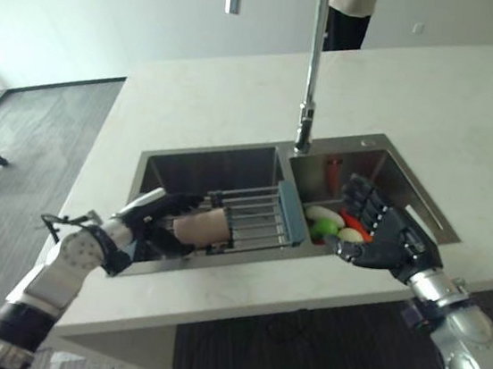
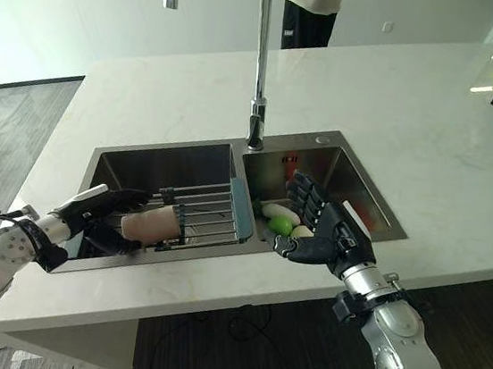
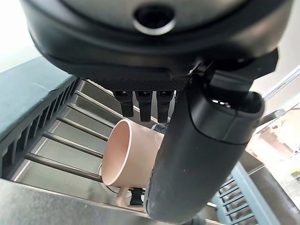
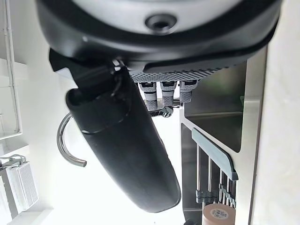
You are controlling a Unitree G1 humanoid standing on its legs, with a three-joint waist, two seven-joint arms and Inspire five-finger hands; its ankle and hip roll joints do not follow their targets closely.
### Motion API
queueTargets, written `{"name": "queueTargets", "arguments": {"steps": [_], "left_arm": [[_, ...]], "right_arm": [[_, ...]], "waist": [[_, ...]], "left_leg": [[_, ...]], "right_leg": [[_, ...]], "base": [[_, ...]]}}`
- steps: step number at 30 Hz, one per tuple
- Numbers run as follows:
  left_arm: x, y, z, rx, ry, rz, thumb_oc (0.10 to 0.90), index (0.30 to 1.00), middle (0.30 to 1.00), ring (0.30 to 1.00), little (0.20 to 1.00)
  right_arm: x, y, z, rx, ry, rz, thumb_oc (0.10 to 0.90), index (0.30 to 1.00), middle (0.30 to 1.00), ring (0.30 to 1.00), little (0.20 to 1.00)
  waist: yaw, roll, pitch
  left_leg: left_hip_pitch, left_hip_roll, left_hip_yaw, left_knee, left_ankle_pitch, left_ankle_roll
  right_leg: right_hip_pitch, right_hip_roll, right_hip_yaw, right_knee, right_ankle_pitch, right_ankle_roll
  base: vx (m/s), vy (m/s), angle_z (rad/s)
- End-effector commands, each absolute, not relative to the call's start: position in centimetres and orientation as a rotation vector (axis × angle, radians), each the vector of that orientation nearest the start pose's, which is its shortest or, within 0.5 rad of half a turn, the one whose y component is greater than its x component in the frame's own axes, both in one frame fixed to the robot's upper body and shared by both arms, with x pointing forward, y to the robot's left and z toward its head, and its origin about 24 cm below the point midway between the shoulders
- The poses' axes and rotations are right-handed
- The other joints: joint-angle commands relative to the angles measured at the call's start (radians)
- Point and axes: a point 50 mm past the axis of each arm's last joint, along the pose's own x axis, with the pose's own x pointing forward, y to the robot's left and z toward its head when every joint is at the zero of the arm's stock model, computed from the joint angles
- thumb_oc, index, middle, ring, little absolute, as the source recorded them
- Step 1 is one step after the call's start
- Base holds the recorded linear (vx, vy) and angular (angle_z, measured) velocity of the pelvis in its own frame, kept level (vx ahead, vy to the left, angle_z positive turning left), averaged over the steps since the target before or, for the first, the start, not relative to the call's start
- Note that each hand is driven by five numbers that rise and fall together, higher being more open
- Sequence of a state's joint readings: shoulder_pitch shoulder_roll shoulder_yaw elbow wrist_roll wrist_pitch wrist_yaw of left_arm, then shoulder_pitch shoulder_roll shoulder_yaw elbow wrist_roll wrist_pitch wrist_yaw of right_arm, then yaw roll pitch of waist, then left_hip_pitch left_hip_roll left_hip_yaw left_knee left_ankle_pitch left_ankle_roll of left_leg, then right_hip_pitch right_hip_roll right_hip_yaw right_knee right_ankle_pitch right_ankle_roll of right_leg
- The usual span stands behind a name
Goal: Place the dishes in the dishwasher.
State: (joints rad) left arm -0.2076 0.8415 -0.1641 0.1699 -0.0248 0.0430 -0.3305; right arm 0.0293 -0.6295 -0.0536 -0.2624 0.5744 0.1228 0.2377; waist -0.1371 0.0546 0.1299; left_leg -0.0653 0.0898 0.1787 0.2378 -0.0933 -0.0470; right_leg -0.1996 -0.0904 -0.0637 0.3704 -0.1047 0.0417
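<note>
Sink (image 1: 231,160), two basins, sunk in the white table (image 1: 400,104). Left eye view: left basin holds a wire rack (image 1: 256,217); pink cup (image 1: 201,227) lies on its side on the rack, long axis roughly 9-to-3 o'clock. Left hand (image 1: 148,217) open round the cup. Right basin holds white, green and red items (image 1: 327,221). Right hand (image 1: 379,237) above them, fingers spread, holding nothing. Faucet (image 1: 312,67) at 12 o'clock.
Left wrist view: cup mouth faces left, fingers (image 3: 143,105) round its body.
Right wrist view: fingers (image 4: 161,96) straight; cup base (image 4: 219,214) on the rack.

Right hand (image 4: 140,154), faucet (image 4: 65,145), rack (image 4: 213,159), cup (image 4: 218,214)
</note>
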Motion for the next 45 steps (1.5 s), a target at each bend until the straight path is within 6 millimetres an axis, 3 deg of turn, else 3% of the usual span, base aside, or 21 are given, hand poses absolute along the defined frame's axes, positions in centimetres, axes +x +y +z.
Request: {"name": "queueTargets", "arguments": {"steps": [1,13,22,23,24,31,35,38,40,43,45], "left_arm": [[30.9,26.0,15.0,0.866,-0.060,-0.260,0.800,0.900,0.900,0.900,0.900],[31.8,26.5,13.5,0.864,0.016,-0.233,0.800,0.900,0.900,0.900,0.900],[31.6,27.2,9.8,0.895,0.262,-0.288,0.800,0.900,0.900,0.900,0.900],[31.6,27.3,9.7,0.904,0.269,-0.289,0.530,0.495,0.495,0.495,0.495],[31.7,27.2,9.7,0.937,0.260,-0.296,0.400,0.300,0.300,0.300,0.300],[31.5,27.4,9.6,1.006,0.288,-0.296,0.400,0.300,0.300,0.300,0.300],[31.4,27.1,10.7,0.989,0.186,-0.274,0.400,0.300,0.300,0.300,0.300],[31.3,26.9,12.6,0.979,0.037,-0.225,0.400,0.300,0.300,0.300,0.300],[30.5,26.5,15.8,0.978,-0.218,-0.139,0.400,0.300,0.300,0.300,0.300],[29.3,26.2,18.0,0.955,-0.405,-0.060,0.400,0.300,0.300,0.300,0.300],[27.9,26.0,20.6,0.989,-0.623,0.035,0.400,0.300,0.300,0.300,0.300]], "right_arm": [[24.9,-21.7,17.6,-0.141,-0.359,0.394,0.800,0.900,0.900,0.900,0.900],[25.0,-21.5,17.4,-0.174,-0.335,0.422,0.800,0.900,0.900,0.900,0.900],[24.8,-21.7,17.3,-0.187,-0.315,0.439,0.800,0.900,0.900,0.900,0.900],[24.8,-21.7,17.3,-0.187,-0.315,0.440,0.800,0.900,0.900,0.900,0.900],[24.8,-21.6,17.3,-0.185,-0.316,0.441,0.800,0.900,0.900,0.900,0.900],[24.8,-21.7,17.0,-0.187,-0.302,0.442,0.800,0.900,0.900,0.900,0.900],[24.8,-21.8,17.0,-0.186,-0.299,0.436,0.800,0.900,0.900,0.900,0.900],[24.7,-22.0,17.0,-0.185,-0.307,0.423,0.800,0.900,0.900,0.900,0.900],[24.4,-22.5,17.1,-0.159,-0.344,0.374,0.800,0.900,0.900,0.900,0.900],[24.3,-22.6,17.2,-0.136,-0.381,0.331,0.800,0.900,0.900,0.900,0.900],[24.1,-22.9,17.3,-0.131,-0.399,0.308,0.800,0.900,0.900,0.900,0.900]], "waist": [[-0.011,0.007,-0.055],[-0.039,0.010,-0.061],[-0.055,0.012,-0.059],[-0.056,0.012,-0.059],[-0.058,0.012,-0.059],[-0.053,0.009,-0.057],[-0.045,0.005,-0.057],[-0.037,0.003,-0.056],[-0.021,-0.006,-0.057],[-0.002,-0.015,-0.059],[0.014,-0.021,-0.062]], "left_leg": [[0.012,0.052,-0.009,0.062,-0.108,-0.038],[0.019,0.059,0.014,0.062,-0.111,-0.035],[0.024,0.061,0.025,0.062,-0.112,-0.032],[0.024,0.062,0.028,0.062,-0.112,-0.032],[0.026,0.062,0.031,0.062,-0.112,-0.031],[0.026,0.062,0.032,0.062,-0.114,-0.030],[0.025,0.059,0.027,0.062,-0.114,-0.030],[0.025,0.058,0.023,0.062,-0.113,-0.031],[0.021,0.056,0.014,0.062,-0.113,-0.033],[0.018,0.054,0.002,0.062,-0.113,-0.033],[0.014,0.053,-0.006,0.062,-0.115,-0.033]], "right_leg": [[0.091,-0.014,0.027,-0.070,-0.045,0.102],[0.085,-0.003,0.048,-0.070,-0.042,0.101],[0.081,0.005,0.062,-0.070,-0.040,0.102],[0.081,0.005,0.062,-0.070,-0.040,0.102],[0.082,0.005,0.063,-0.070,-0.039,0.103],[0.082,0.003,0.060,-0.070,-0.039,0.104],[0.086,0.001,0.054,-0.070,-0.041,0.104],[0.089,-0.002,0.049,-0.070,-0.042,0.104],[0.092,-0.009,0.039,-0.070,-0.043,0.103],[0.095,-0.015,0.027,-0.070,-0.046,0.101],[0.097,-0.020,0.018,-0.070,-0.050,0.099]], "base": [[-0.01,0.003,-0.12],[0.01,0.003,-0.07],[0.01,0.000,-0.03],[0.01,0.004,-0.08],[0.03,0.002,-0.06],[0.01,0.000,-0.05],[0.00,0.000,0.00],[0.00,0.000,0.00],[0.02,-0.028,0.09],[0.01,-0.049,0.15],[0.01,-0.069,0.12]]}}
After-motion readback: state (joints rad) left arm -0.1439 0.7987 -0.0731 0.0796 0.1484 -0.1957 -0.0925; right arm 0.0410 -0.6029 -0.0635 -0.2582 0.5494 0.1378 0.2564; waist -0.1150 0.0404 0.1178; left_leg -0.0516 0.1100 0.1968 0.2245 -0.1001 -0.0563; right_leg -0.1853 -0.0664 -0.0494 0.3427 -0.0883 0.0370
